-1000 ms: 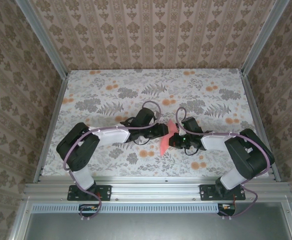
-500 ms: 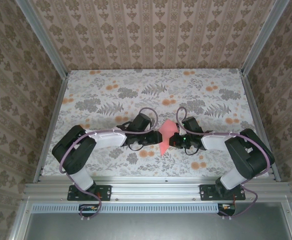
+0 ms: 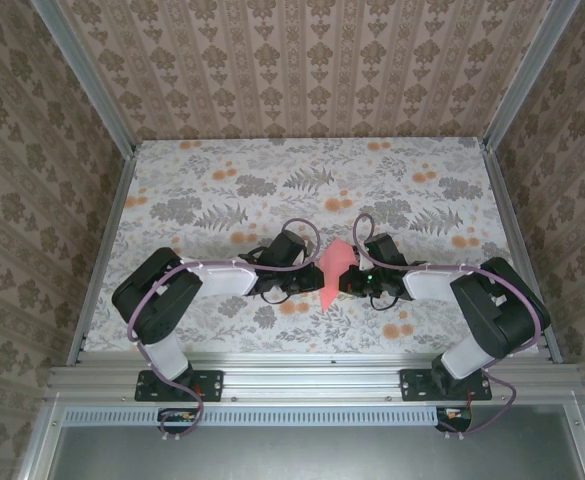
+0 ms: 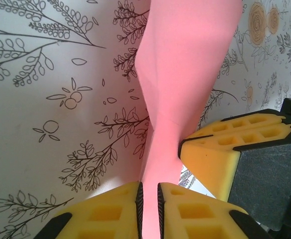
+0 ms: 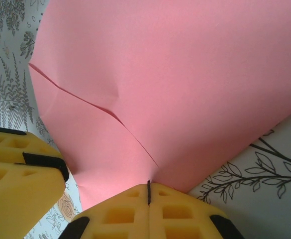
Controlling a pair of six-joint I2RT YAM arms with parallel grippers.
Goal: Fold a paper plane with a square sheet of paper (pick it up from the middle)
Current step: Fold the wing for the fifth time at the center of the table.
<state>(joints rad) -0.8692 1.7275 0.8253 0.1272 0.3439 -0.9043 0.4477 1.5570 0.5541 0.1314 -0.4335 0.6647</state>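
Note:
The salmon-pink sheet of paper [image 3: 334, 268] is partly folded and held up off the table between both grippers at mid-table. My right gripper [image 5: 148, 191] is shut on its lower edge, and creased paper [image 5: 175, 89] fans out above the pads. My left gripper [image 4: 148, 209] straddles a narrow part of the paper [image 4: 185, 74]; a small gap shows between its pads, so it is open around the sheet. One yellow finger of the right gripper [image 4: 220, 149] sits just to the right of the paper. In the top view the left gripper [image 3: 315, 280] and right gripper [image 3: 348, 283] face each other.
The table [image 3: 222, 190] wears a floral cloth with grey leaves and small orange flower prints [image 3: 294, 307]. Aluminium frame rails [image 3: 102, 240] run along the left and right sides, with patterned walls behind. Both arms lie low across the near half of the table.
The paper has turned from a slim tilted strip to a broader upright shape. The left gripper drew back a little to the left, then came in again onto the paper.

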